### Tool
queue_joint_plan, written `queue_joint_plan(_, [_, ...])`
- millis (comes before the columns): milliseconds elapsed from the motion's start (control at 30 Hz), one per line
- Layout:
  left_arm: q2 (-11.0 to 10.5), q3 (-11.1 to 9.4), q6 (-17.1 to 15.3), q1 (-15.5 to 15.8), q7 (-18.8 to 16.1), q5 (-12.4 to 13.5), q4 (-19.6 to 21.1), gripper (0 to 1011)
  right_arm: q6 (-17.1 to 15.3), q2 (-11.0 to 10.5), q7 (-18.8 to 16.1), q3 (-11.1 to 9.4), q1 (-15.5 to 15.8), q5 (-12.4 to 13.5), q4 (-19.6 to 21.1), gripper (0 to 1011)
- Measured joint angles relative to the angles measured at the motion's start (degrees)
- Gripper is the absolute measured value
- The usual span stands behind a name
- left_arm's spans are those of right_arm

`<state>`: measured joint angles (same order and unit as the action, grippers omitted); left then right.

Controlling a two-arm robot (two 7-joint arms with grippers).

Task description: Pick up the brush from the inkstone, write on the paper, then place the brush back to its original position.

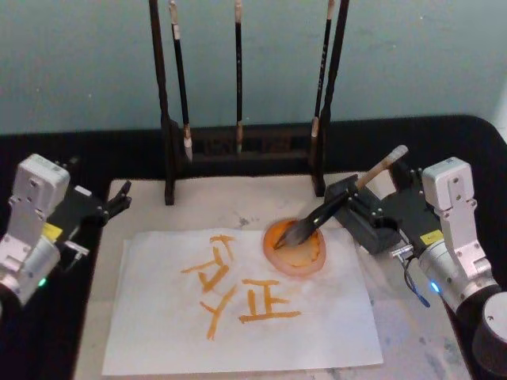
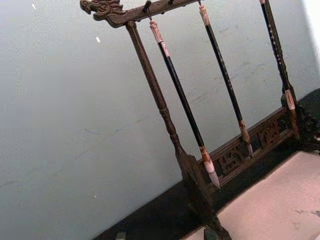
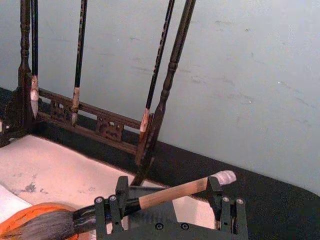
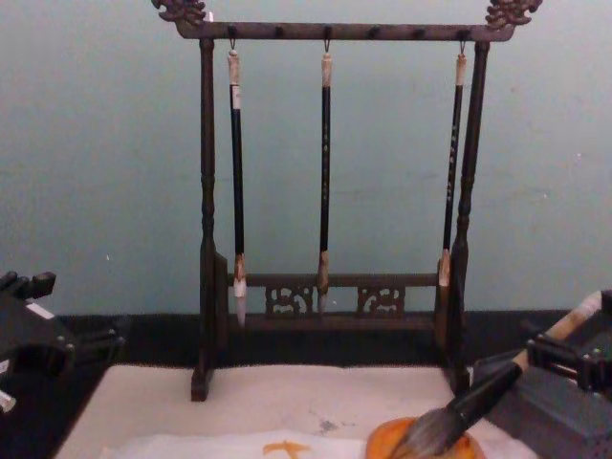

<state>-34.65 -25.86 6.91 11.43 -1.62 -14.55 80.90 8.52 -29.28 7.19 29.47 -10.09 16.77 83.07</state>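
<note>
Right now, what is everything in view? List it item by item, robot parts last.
brush: 1, tan handle, black lower section, grey-brown bristles; head in the inkstone, handle between the right gripper's fingers.
inkstone: 1, orange, round; on the paper's far right corner.
paper: 1, white with orange strokes; on the mat.
felt mat: 1, beige; on the black table.
brush rack: 1, dark wood; behind the mat.
thin brushes: 3, black handles; hanging from the rack.
left gripper: black; at the mat's left edge.
right gripper: black; right of the inkstone.
</note>
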Motion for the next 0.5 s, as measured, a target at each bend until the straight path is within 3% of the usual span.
queue_joint_plan(500, [0.0, 0.0, 0.0, 0.0, 0.0, 0.0, 0.0, 1010, 0.0, 0.0, 0.0, 0.0, 0.0, 0.0, 0.0, 1000])
